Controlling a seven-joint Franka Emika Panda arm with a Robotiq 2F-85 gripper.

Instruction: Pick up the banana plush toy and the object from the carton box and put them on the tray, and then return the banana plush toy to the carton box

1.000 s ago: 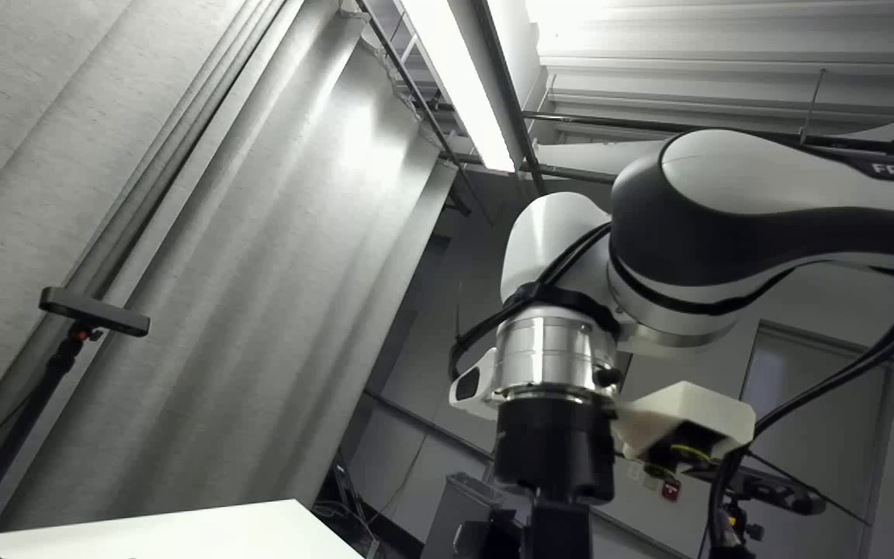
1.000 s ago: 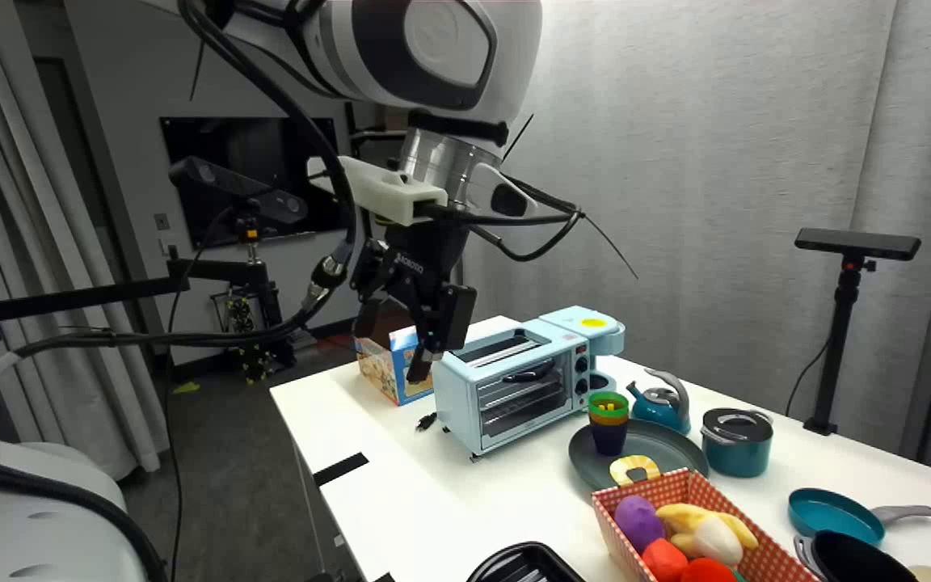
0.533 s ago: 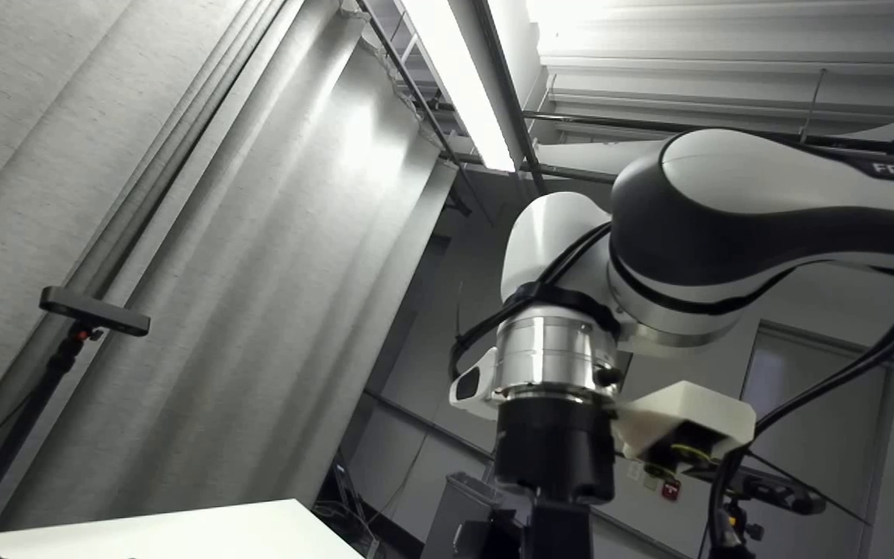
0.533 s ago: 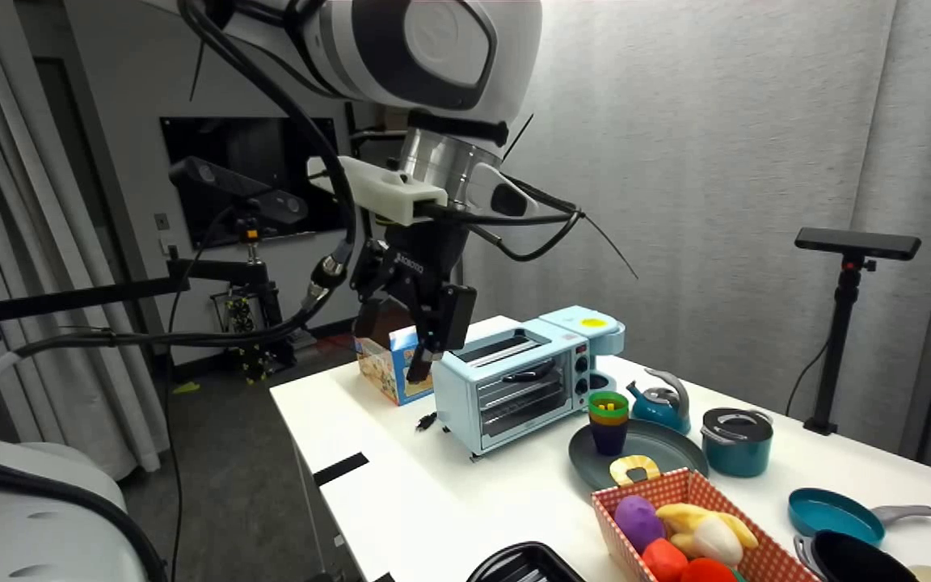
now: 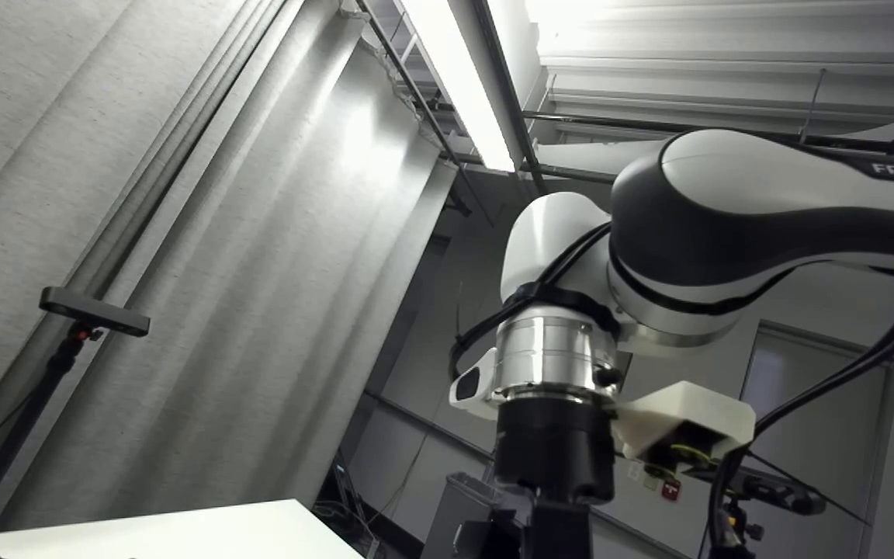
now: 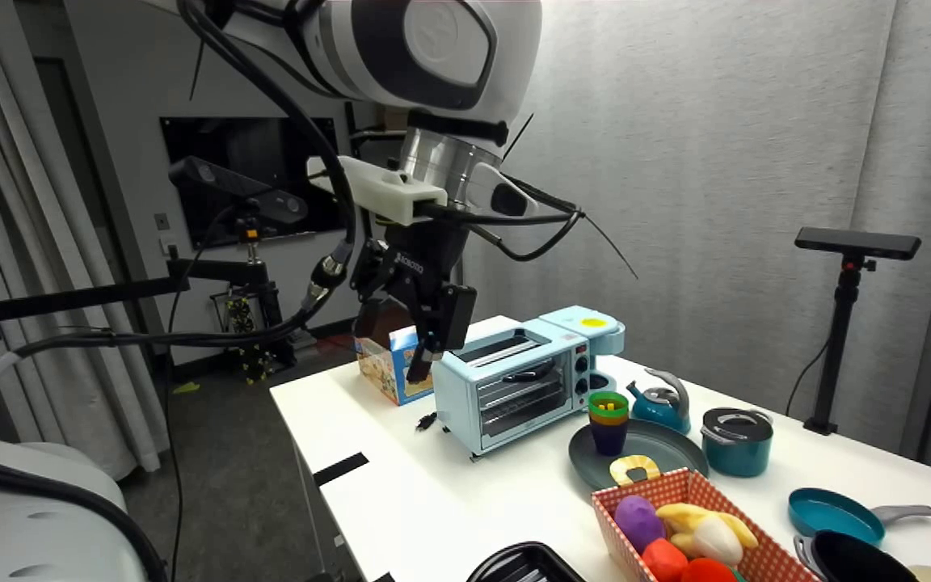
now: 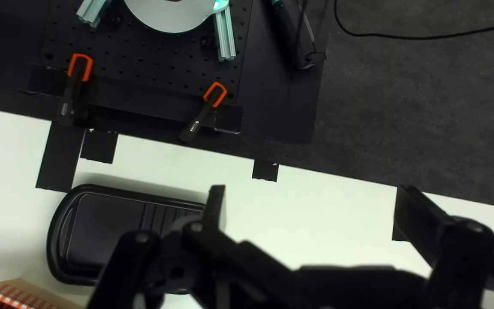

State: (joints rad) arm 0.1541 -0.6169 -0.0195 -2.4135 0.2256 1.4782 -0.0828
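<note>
A red-and-white checked carton box [image 6: 612,535] stands near the lower edge of an exterior view. Inside it lies the yellow and cream banana plush toy [image 6: 682,515], among a purple piece [image 6: 638,521] and red pieces [image 6: 664,559]. Which piece is the object cannot be told. The black tray [image 6: 520,562] rests on the table beside the box, cut off by the frame. In the wrist view the tray [image 7: 105,225] lies left of my gripper [image 7: 313,191], with a corner of the carton box [image 7: 13,296] below it. My gripper stands open high above the table, nothing between its fingers.
Behind the box a grey plate [image 6: 680,449] bears stacked cups [image 6: 608,428] and a pineapple slice [image 6: 634,469]. A light blue toaster oven [image 6: 465,404], a kettle [image 6: 661,411], a lidded pot [image 6: 736,449] and a pan [image 6: 833,517] stand around. Orange-tipped clamps [image 7: 200,118] hold the robot's base.
</note>
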